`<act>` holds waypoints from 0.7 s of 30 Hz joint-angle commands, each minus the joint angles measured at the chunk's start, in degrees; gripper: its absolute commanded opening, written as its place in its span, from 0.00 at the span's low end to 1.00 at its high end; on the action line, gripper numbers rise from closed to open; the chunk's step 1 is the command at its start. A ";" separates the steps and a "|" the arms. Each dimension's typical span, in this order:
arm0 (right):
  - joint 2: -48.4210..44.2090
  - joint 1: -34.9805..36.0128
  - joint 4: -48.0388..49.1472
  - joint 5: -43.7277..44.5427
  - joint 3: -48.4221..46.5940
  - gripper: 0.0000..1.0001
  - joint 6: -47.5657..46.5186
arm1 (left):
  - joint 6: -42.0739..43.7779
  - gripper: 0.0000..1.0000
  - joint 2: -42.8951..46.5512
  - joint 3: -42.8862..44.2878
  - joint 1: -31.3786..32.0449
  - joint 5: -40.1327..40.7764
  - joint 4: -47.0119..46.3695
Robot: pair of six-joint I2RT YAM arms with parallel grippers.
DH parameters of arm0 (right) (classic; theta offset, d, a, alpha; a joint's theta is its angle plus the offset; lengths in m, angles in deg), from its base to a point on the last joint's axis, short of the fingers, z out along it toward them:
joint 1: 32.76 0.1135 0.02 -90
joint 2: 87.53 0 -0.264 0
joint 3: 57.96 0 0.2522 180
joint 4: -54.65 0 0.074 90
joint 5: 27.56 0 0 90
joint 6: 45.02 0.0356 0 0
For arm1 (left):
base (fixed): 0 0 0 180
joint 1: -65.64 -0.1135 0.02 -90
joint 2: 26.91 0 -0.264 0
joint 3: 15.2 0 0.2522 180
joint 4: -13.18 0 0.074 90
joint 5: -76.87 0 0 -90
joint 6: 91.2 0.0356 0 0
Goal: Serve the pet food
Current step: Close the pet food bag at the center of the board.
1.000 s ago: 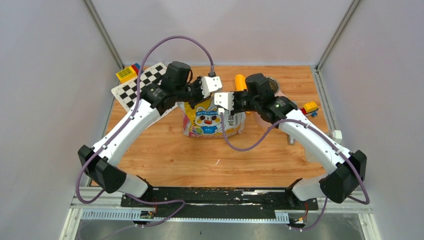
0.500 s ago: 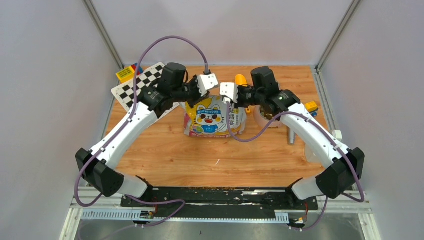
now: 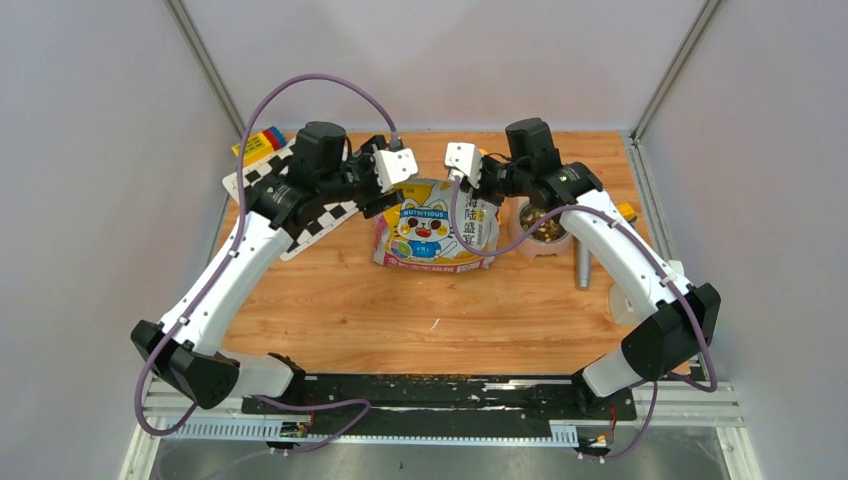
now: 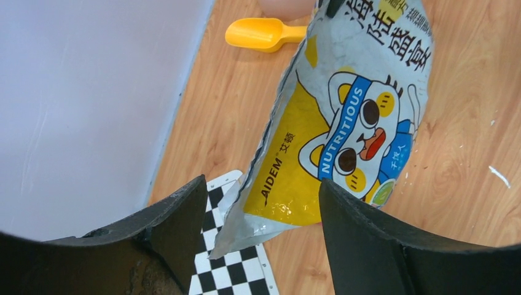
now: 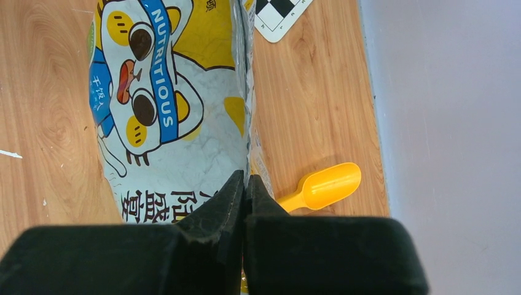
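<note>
Right claw [image 5: 244,178] is pinched tight on the bag [image 5: 166,123] edge; left claw [image 4: 261,184] gapes wide around another corner, gripping nothing; pet food [image 3: 546,226] sits in the bowl [image 3: 530,250] beside the bag; left should probably close squarely before any tilt.

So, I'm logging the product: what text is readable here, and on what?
"NUTRITIOUS": the cartoon cat's headband on the bag.
"AIDEM 艾顿": the bag's yellow side panel.
"海陆盛宴": large characters near the bag's top.
Small print on the cat's blue clothes: too small to read.
</note>
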 commanded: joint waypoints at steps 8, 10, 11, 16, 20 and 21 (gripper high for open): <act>-3.56 -0.93 6.43 -2.35 -4.06 0.00 -0.50 | 5.02 0.74 -6.65 2.87 -0.38 0.55 -0.55; -3.68 -0.94 6.48 -2.39 -3.90 0.00 -0.51 | 5.36 0.64 -8.12 4.12 -0.38 -0.14 0.55; -3.76 -0.94 6.47 -2.54 -3.83 0.00 -0.58 | 5.28 0.51 -8.80 4.76 -0.38 -0.28 1.06; -3.79 -0.93 6.53 -1.90 -3.70 0.00 -1.24 | 4.73 0.02 -8.88 4.79 -0.38 0.69 0.88; -3.39 -1.06 6.57 -0.90 -4.27 0.00 -1.26 | 3.26 0.00 -6.52 2.96 -0.51 2.62 -1.86; -3.17 -1.11 6.69 -0.48 -4.56 0.00 -0.95 | 3.01 0.00 -5.72 2.49 -0.62 3.44 -2.88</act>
